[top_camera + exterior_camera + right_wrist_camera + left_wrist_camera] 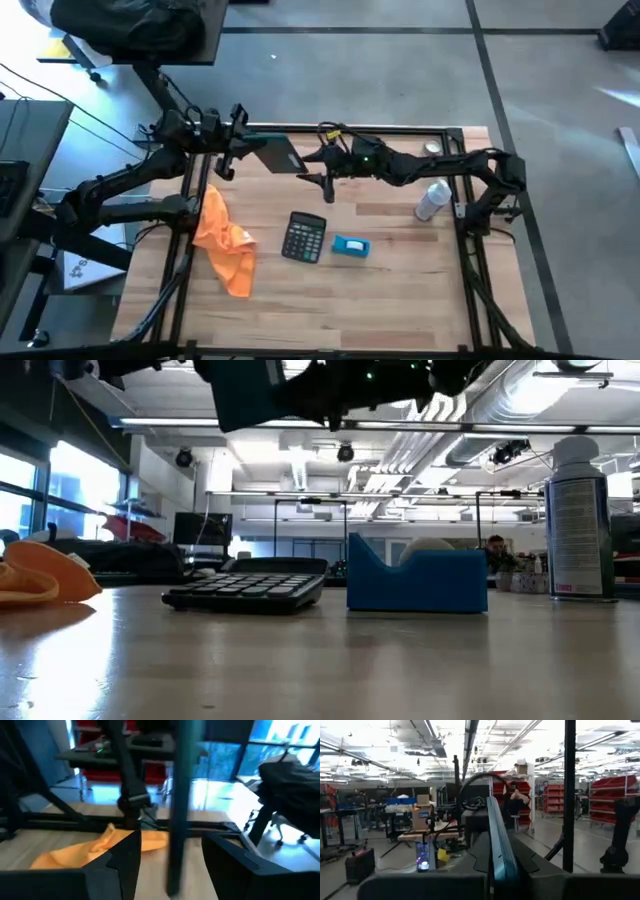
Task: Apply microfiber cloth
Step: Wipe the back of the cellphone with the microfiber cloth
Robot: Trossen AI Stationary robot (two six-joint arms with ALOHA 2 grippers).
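Observation:
The orange microfiber cloth [225, 240] lies crumpled on the table's left part, also in the low view [40, 575] and the right wrist view [95, 847]; no gripper touches it. High over the far part of the table, my left gripper [238, 150] is shut on a flat teal slab [276, 152]. My right gripper [324, 166] stands open at the slab's right end. In the right wrist view its fingers [122, 862] flank the edge-on slab [177, 805], with a gap on each side. My left gripper pinches the slab's two flat faces between its fingers [479, 857] at the slab's left end [501, 855]. The fingers come about level from the table's left. The slab is lifted clear of the table, reaching away from the gripper toward the right arm.
A black calculator [305, 237] and a small blue tape dispenser lie mid-table, right of the cloth. A white spray can [432, 200] stands at the right. Dark frame rails run along the table's left, right and far edges.

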